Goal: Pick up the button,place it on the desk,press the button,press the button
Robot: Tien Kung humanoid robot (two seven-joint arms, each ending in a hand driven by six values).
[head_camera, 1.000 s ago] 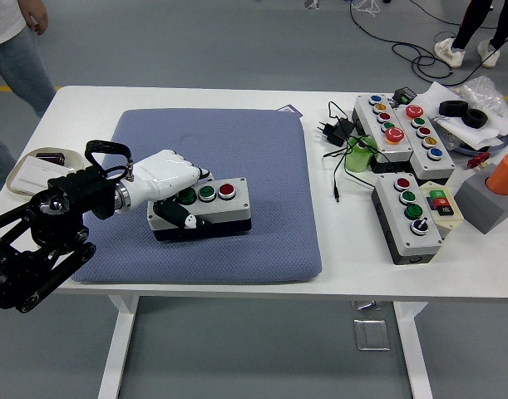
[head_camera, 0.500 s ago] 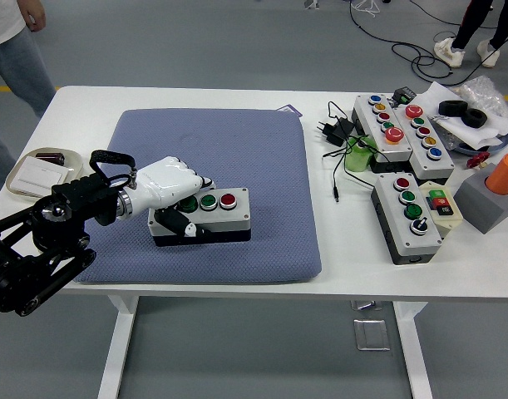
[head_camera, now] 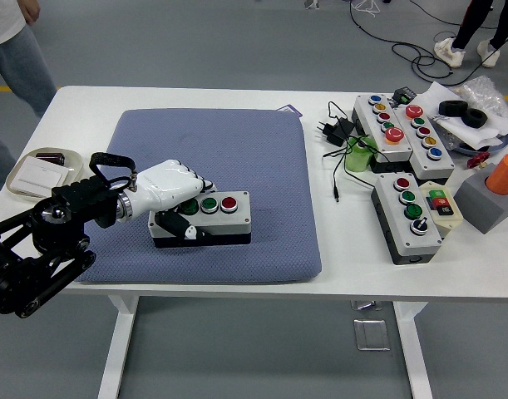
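Note:
A grey button box (head_camera: 212, 218) with a black base lies on the blue-grey mat (head_camera: 237, 158), near the mat's front edge. It carries two green buttons and a red button (head_camera: 229, 203) at its right end. My left hand (head_camera: 172, 198), white with black finger parts, is curled over the box's left end, gripping it; the fingers are beside the left green button and the thumb lies along the front side. The right arm is out of view.
Several more button boxes (head_camera: 407, 214) lie at the right with black cables (head_camera: 341, 133), an orange cylinder on a grey block (head_camera: 495, 195) and a tape roll. A white tray (head_camera: 33, 173) sits at the left edge. A person stands at the far left.
My left hand and the box have shifted slightly toward the mat's front edge and settled; over the last half second almost nothing moved. The grip is unchanged.

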